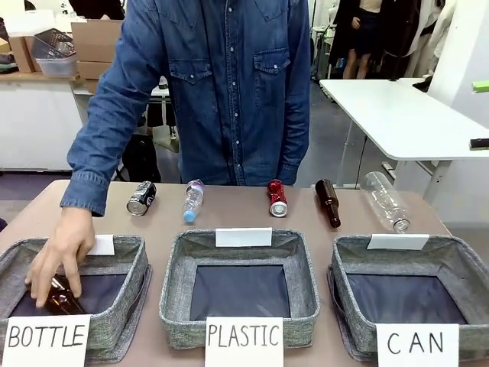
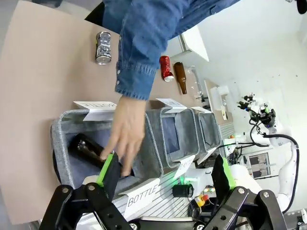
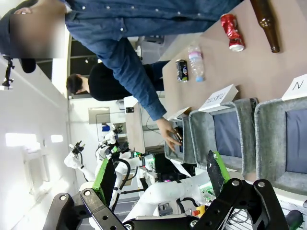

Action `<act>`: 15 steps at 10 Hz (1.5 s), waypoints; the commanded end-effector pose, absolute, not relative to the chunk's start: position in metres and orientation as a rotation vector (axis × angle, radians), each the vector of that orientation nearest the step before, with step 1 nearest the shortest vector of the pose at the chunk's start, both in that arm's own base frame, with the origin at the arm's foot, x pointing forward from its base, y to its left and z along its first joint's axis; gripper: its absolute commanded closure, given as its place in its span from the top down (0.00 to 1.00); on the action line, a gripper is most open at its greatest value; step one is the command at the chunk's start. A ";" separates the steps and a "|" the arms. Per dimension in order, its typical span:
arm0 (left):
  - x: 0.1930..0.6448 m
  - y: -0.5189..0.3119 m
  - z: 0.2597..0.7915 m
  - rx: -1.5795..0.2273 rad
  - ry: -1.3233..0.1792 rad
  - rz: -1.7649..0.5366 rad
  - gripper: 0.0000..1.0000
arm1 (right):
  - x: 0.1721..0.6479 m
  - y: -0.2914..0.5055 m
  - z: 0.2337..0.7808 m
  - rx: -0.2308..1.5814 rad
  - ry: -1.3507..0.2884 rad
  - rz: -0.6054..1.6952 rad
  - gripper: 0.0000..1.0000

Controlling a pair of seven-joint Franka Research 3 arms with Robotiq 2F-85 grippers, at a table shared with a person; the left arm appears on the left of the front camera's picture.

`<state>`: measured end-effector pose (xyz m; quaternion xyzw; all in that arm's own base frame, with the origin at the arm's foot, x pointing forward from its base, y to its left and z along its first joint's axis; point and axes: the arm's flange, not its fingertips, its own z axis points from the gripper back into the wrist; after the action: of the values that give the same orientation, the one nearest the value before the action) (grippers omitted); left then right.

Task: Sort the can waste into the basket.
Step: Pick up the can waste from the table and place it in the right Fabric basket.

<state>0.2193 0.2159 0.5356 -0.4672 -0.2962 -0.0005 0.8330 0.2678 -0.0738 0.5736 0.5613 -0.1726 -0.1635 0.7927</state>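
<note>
Two cans lie on the brown table's far side: a black can (image 1: 141, 198) at the left and a red can (image 1: 277, 198) near the middle. The grey basket signed "CAN" (image 1: 451, 258) stands at the front right with nothing in it. In the left wrist view my left gripper (image 2: 165, 175) hangs open above the "BOTTLE" basket (image 2: 62, 139), with the black can (image 2: 103, 47) and red can (image 2: 165, 68) far beyond it. My right gripper (image 3: 160, 172) is open in the air, well away from the red can (image 3: 231, 25), black can (image 3: 181, 70) and "CAN" basket (image 3: 268, 143).
A person in a denim shirt leans over the table, with a hand (image 1: 57, 256) on a brown bottle (image 1: 61, 294) inside the "BOTTLE" basket (image 1: 126, 298). A "PLASTIC" basket (image 1: 176, 298) stands in the middle. A small plastic bottle (image 1: 192, 200), a brown bottle (image 1: 328, 202) and a large clear bottle (image 1: 386, 201) lie among the cans.
</note>
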 end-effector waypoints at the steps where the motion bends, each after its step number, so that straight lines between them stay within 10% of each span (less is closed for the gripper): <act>1: 0.233 0.213 0.542 -0.973 -0.589 0.000 1.00 | 0.272 -0.073 0.577 1.224 -0.389 -0.331 1.00; 6: 0.291 0.182 0.544 -0.898 -0.460 -0.035 1.00 | 0.272 -0.073 0.577 1.224 -0.389 -0.331 1.00; 15: 0.536 0.000 0.455 -0.284 -0.340 -0.204 1.00 | 0.272 -0.073 0.577 1.224 -0.389 -0.331 1.00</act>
<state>0.5215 0.0061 0.4664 -0.1873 -0.1684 -0.0990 0.9627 0.2683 -0.0739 0.5733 0.5604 -0.1720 -0.1639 0.7934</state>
